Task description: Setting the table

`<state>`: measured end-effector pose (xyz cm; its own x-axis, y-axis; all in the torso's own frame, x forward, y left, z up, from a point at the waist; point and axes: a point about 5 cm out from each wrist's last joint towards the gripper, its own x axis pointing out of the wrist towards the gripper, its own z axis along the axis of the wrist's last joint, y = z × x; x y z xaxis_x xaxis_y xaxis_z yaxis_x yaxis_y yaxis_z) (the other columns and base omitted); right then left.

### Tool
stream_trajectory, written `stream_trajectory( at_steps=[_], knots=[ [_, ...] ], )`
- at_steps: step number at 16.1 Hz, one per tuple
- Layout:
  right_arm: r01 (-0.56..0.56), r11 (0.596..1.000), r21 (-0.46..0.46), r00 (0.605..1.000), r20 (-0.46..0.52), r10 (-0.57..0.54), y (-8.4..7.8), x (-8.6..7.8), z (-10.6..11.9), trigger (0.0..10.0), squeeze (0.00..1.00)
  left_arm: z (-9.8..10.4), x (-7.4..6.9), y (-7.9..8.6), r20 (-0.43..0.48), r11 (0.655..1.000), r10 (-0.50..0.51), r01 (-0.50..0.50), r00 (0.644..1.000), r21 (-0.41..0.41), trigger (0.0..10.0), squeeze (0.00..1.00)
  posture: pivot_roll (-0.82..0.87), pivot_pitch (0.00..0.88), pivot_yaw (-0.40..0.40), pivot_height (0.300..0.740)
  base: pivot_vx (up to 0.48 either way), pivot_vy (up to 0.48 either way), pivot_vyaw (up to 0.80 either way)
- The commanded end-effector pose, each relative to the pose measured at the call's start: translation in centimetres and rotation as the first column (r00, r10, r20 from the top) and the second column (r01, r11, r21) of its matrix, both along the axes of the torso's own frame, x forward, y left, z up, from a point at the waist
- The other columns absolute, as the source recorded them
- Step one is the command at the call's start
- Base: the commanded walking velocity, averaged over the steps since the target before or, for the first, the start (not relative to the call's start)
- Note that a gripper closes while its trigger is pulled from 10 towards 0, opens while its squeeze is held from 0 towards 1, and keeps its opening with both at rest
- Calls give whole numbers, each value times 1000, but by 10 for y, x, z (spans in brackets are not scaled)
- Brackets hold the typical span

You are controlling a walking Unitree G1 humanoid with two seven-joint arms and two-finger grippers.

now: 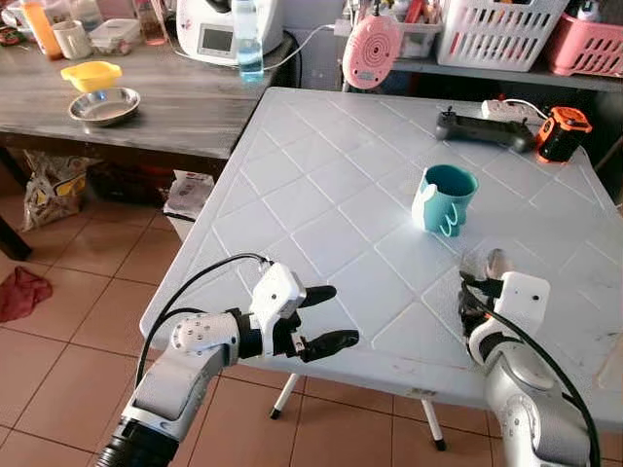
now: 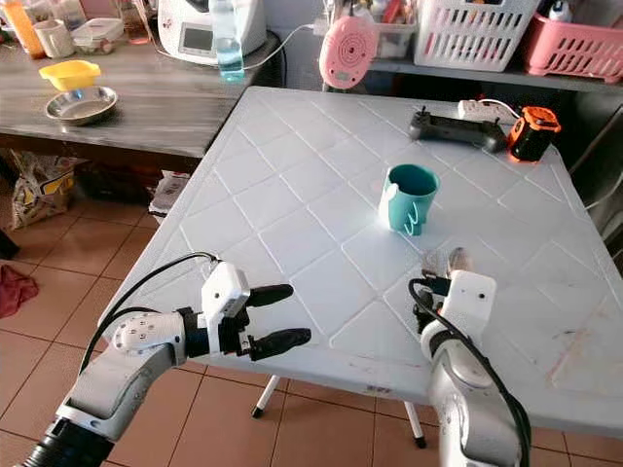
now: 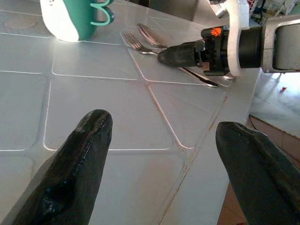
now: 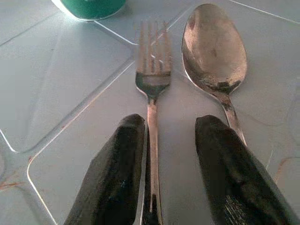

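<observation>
**Cutlery laid by the mug, right gripper low over the fork**

While the right gripper [image 4: 164, 168] sits low over the table [image 1: 321, 195], its two black fingers are narrowly parted with nothing clamped between them. One finger lies right along the fork [image 4: 152, 89] handle; the other is just beside the spoon [image 4: 214, 47] stem. Contact with either handle can't be confirmed from the wrist view. Fork and spoon lie side by side, near parallel, heads pointing toward the mug [image 1: 444, 199], which stands upright a little beyond them.

Step, as a guess: cutlery placement at the near right setting, either just let go or being nudged straight. The next move probably calls for a clean lift straight up so the fingers don't drag the thin handles out of line. If it is a re-grip instead, the flat handles lie flush on the table and would be hard to pinch.

The left gripper [image 1: 326, 316] hovers at the near left table edge, fingers wide apart, empty, aimed across toward the right one.

Materials:
- Fork, spoon: shiny metal, smooth, thin flat handles; spoon bowl reflective.
- Mug: teal and white, glazed look, looped handle.
- Table: white moulded plastic, diamond-patterned grooves, some rusty staining in the grooves near the edge.
- Far edge: a black controller [image 1: 482, 126] and an orange-black gadget [image 1: 563, 133].
</observation>
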<state>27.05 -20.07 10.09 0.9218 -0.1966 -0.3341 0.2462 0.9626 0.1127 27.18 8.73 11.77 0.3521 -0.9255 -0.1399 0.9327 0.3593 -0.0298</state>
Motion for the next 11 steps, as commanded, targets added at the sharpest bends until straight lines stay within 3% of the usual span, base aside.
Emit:
stream_trajectory(
  at_steps=[1,5,11],
  knots=[
    [-31,999,30,998,-48,33,6,3,-7,0,0,1,-2,-1,10,1000,-8,8,1000,20,10000,0,65,112,-8,740,0,0,0],
    [-109,992,60,990,-83,114,20,3,-14,0,0,1,-2,-1,9,1000,-5,4,1000,24,10000,0,68,111,-8,740,0,0,0],
    [-123,990,71,987,-92,129,23,1,-15,0,0,1,-3,-1,5,1000,-1,0,1000,24,10000,0,71,106,-12,740,0,0,0]
  ],
)
